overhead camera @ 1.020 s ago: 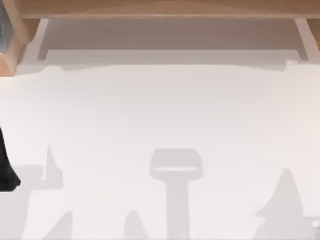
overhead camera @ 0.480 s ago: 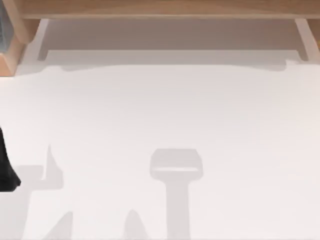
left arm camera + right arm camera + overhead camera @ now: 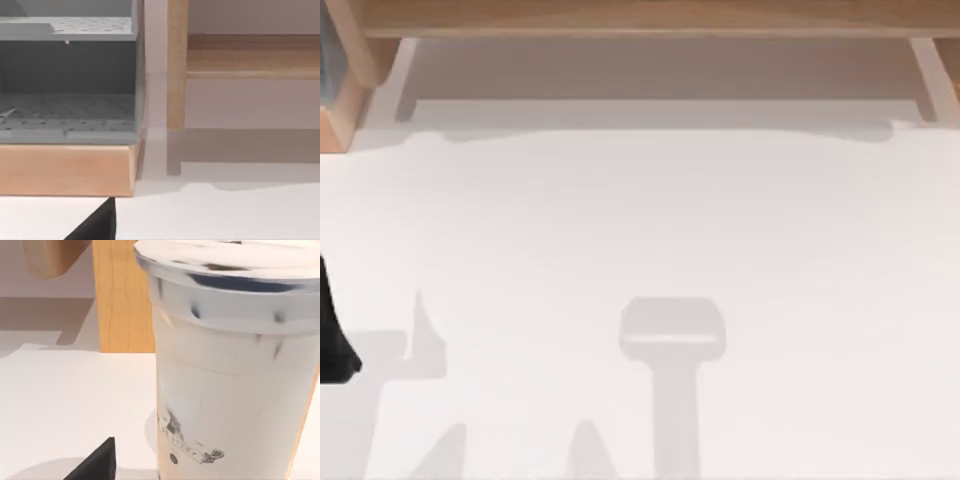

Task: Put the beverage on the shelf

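The beverage (image 3: 225, 390) is a tall white cup with a clear lid and a small dark print low on its side. It stands upright on the white table, very close in the right wrist view. One black fingertip (image 3: 97, 465) of my right gripper sits beside the cup, a small gap apart from it; the gripper is open. The shelf (image 3: 640, 18) is a long light-tan board with uprights, spanning the table's far edge. My left arm (image 3: 334, 330) is parked at the table's left edge, its fingertip (image 3: 97, 225) facing the shelf's left upright (image 3: 176, 65).
A grey perforated unit (image 3: 67, 80) on a tan wooden base (image 3: 65, 170) stands at the far left beside the shelf. A wooden upright (image 3: 122, 295) rises just behind the cup. White tabletop (image 3: 640, 220) stretches between the arms and the shelf.
A grey arm shadow at the table's lower right has slid out of the top view. The left arm and the shelf have not moved.
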